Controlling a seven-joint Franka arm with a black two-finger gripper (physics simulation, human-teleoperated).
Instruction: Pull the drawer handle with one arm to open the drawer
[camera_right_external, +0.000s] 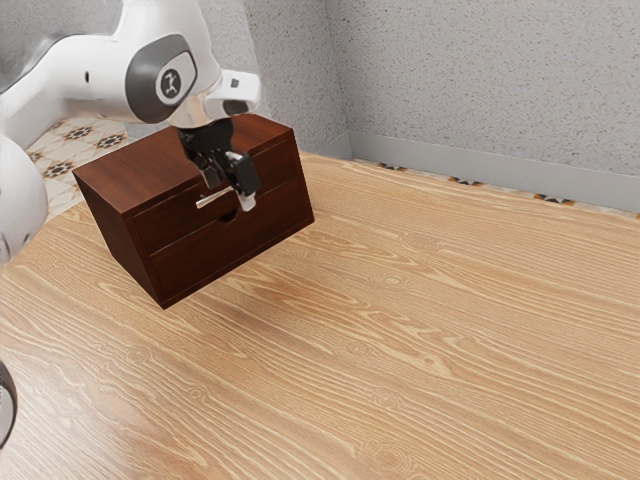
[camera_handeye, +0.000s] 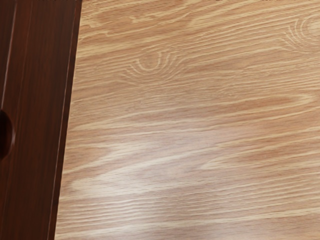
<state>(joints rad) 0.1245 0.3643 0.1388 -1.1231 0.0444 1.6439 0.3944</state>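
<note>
In the upper left of the exterior view, a dark red-brown wooden drawer box (camera_right_external: 140, 170) sits on the light wooden table (camera_right_external: 420, 330). The black two-finger gripper (camera_right_external: 229, 190) hangs at its thin silver bar handle (camera_right_external: 207, 201). I cannot tell whether it grips the handle. The drawer front looks flush.

I see a light, oak-grained tabletop (camera_right_external: 420, 330) running across most of the frame. One thing stands directly on it: a dark reddish-brown drawer cabinet (camera_right_external: 190, 215) in the upper left, its base flat on the wood.
</note>
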